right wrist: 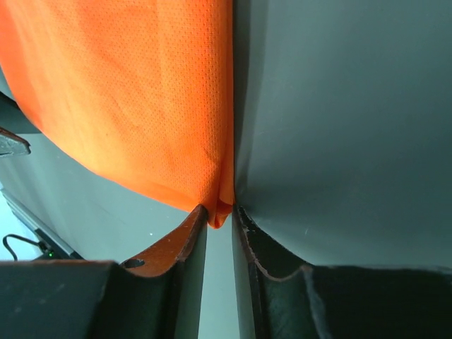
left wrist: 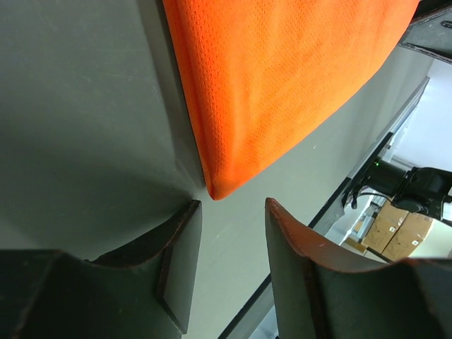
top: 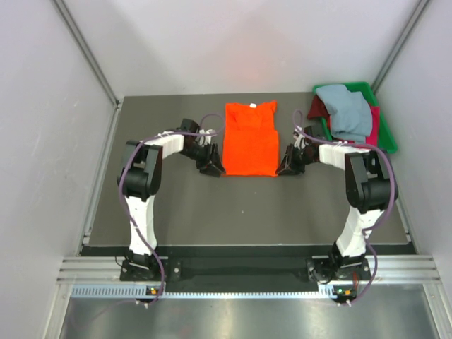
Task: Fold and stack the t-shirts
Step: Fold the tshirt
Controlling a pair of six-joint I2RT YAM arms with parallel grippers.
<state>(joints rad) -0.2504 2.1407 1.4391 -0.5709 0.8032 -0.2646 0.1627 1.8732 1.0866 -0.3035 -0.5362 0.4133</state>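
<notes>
1. Top external view: the orange t-shirt [top: 251, 139] lies flat on the dark grey worktop [top: 212, 212]. It is midway between the left and right edges and closer to the far edge. Its neck points to the far edge.
2. The left gripper [top: 211, 167] sits at the shirt's near left corner. The right gripper [top: 288, 164] sits at its near right corner.
3. In the left wrist view, the left gripper [left wrist: 229, 212] is partly open. The corner of the orange t-shirt [left wrist: 282, 78] lies on the worktop just ahead of the gap. It is not between the fingers [left wrist: 176, 261].
4. In the right wrist view, the right gripper [right wrist: 220, 215] is almost closed. It has the very tip of the orange t-shirt [right wrist: 127, 106] at the corner between its fingers, not yet pinched. The cloth touches both fingers [right wrist: 180, 247].
5. The orange cloth is soft and bright, with lots of tiny holes like a net. Its edges are straight and folded over. The shirt makes a long shape that is a bit narrower at the neck end.
6. The fingers are dark and curved, with rusty brown rims.
7. A green tray [top: 387, 138] stands in the far right corner of the worktop. A grey-blue t-shirt [top: 349, 111] is heaped in it. The dark red t-shirts [top: 317, 110] poke out from under it.
8. A tiny pale tag [top: 251, 106] at the orange shirt's neck is too small to read.
</notes>
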